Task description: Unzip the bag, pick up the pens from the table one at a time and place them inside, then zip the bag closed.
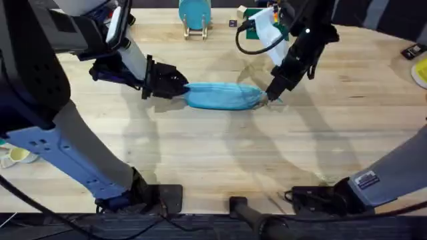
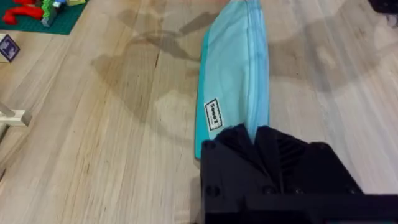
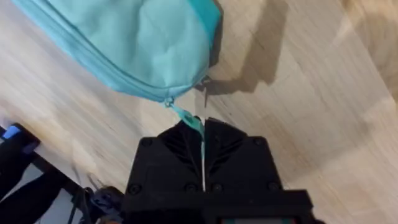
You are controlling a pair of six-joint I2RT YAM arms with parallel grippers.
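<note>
The light blue bag [image 1: 222,96] lies lengthwise across the middle of the table [image 1: 213,153], zipped closed along its length. My left gripper [image 1: 181,88] is shut on the bag's left end; the left wrist view has the bag [image 2: 233,81] running away from the black fingers [image 2: 249,140], its small label showing. At the bag's right end my right gripper [image 1: 270,97] is shut on the thin teal zipper pull [image 3: 188,118], which runs from the bag [image 3: 137,43] into the pinched fingers [image 3: 200,138]. The pens are out of view.
A teal round stand [image 1: 194,15] on a wooden foot stands at the table's far edge. A green mat with small coloured pieces [image 2: 43,12] lies at the back near the right arm. Bare wood spreads in front of the bag.
</note>
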